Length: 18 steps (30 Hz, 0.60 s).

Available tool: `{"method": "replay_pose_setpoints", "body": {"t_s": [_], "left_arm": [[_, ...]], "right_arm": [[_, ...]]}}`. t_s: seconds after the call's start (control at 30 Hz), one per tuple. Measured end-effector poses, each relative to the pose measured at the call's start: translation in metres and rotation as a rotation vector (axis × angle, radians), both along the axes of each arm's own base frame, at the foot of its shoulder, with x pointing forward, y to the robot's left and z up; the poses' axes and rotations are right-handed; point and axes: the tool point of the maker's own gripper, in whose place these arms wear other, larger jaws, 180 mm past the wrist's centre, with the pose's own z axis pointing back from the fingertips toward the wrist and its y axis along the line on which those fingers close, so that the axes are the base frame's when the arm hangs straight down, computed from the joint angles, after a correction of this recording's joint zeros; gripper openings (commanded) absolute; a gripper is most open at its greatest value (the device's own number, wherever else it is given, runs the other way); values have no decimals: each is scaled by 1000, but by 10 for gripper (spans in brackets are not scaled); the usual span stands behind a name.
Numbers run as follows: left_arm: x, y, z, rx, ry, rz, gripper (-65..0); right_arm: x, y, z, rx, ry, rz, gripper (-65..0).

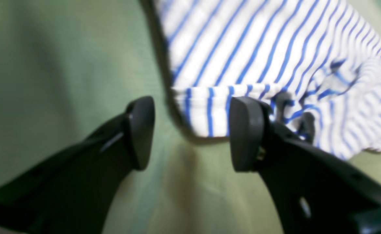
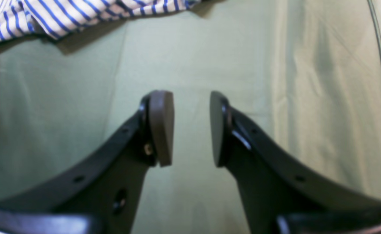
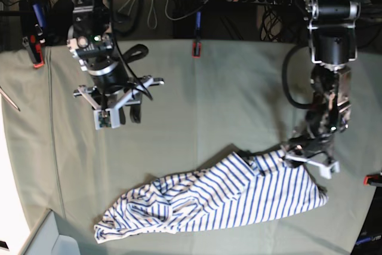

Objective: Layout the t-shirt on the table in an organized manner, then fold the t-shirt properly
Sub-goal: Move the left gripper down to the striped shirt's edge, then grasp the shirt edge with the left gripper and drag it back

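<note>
Shirt crumpled on table, both hands empty.
Left wrist: left hand fingers wide apart, shirt hem edge between them, ungripped, on the table. Right wrist: right hand fingers parted, empty; shirt at 11 o'clock. Base: shirt bunched at 6 o'clock; left hand at its 2 o'clock corner.

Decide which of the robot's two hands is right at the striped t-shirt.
The left hand: its open fingers sit at the t-shirt edge, while the right hand hangs over bare table.
</note>
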Motion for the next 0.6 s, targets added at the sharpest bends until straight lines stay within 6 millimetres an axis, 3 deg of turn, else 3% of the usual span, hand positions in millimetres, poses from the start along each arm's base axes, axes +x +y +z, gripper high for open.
{"method": "replay_pose_setpoints", "body": {"t_s": [0.2, 0.37, 0.43, 0.53, 0.6], "left_arm": [[14, -6, -31, 93, 10, -15, -293], [15, 0, -37, 115, 2, 4, -315], [13, -3, -36, 113, 2, -9, -408], [-6, -21, -30, 62, -31, -42, -634], [-23, -32, -20, 14, -69, -52, -650]], "right_arm": [[0, -24, -2, -19, 6, -58, -448], [1, -36, -2, -39, 5, -76, -448], [1, -38, -3, -56, 5, -60, -448], [1, -42, -1, -64, 1, -60, -448], [3, -41, 0, -60, -6, -59, -448]]}}
